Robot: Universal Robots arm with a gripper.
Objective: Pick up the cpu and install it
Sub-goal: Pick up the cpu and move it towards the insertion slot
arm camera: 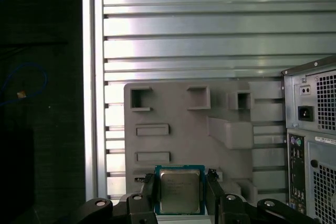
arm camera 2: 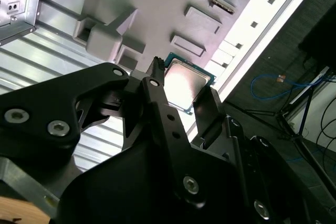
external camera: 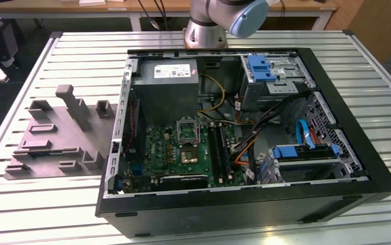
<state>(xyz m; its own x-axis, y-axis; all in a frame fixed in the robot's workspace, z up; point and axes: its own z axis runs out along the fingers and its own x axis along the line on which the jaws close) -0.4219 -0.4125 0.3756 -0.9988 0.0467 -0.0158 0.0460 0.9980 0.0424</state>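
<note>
In both wrist views the cpu (arm camera: 179, 190) (arm camera 2: 187, 81), a thin square chip with a silvery-grey top and a pale green rim, sits between the two black fingers of my gripper (arm camera: 180, 188) (arm camera 2: 185, 91), which is shut on its edges. The chip hangs well above the grey plastic fixture (arm camera: 184, 124) (arm camera 2: 157, 9) lying on the slatted table. In the exterior view the fixture (external camera: 52, 138) is at the exterior view's left of the open computer case (external camera: 345, 148). The metal-framed socket (external camera: 187, 131) lies on the green board inside the case.
The case's back panel (arm camera: 315, 129) stands beside the fixture. Inside are a power supply (external camera: 171, 89), blue drive brackets (external camera: 262, 68), loose cables (external camera: 256, 133) and the empty cpu socket on the board. The table's edge (arm camera: 92, 77) borders a dark floor.
</note>
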